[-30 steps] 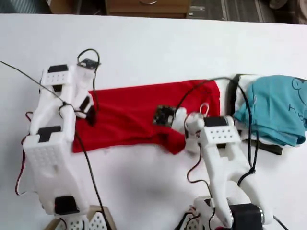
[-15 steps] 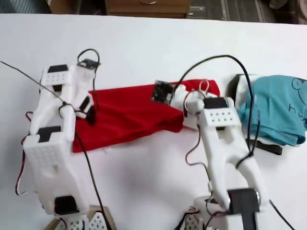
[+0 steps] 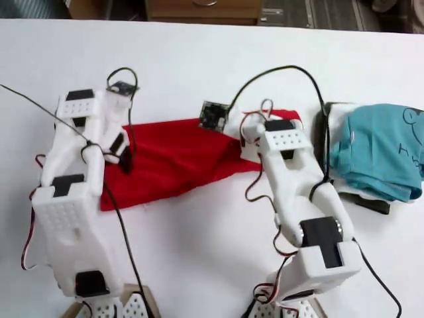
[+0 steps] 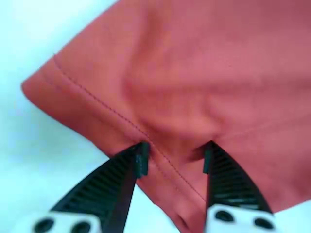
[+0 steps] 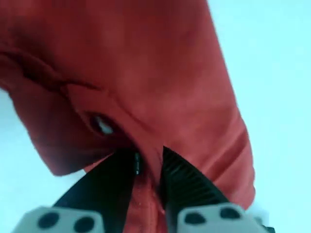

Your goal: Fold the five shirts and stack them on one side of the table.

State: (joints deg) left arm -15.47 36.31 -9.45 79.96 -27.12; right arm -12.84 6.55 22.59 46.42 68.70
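Guessing this job is past the halfway mark. Over at one side of the white bench [image 3: 199,66] there's a pile with a folded teal shirt [image 3: 377,149] on top, a white garment [image 3: 336,116] peeking out under it and a black fabric edge [image 3: 371,202] at the bottom. That looks like at least three stacked, though I can't tell exactly how many layers are in there.

The one in play is the long red fabric shirt [image 3: 172,156]. It lies stretched across the middle of the bench between the two arms, with one end near the pile. It's a narrow band, so I'd say the lengthwise folds are in and the end-over-end fold is the step in hand.

The left fingers [image 4: 116,184] look open over the cloth by the stitched hem, at the end far from the pile. The right fingers [image 5: 187,182] are pinched tight on a bunch of red cloth at the other end. In the high view that end looks rumpled and raised instead of flat.

Left to do, as far as I can judge: finish folding the red one and get it onto the pile. After that comes any shirt beyond these, if the pile holds fewer than four.
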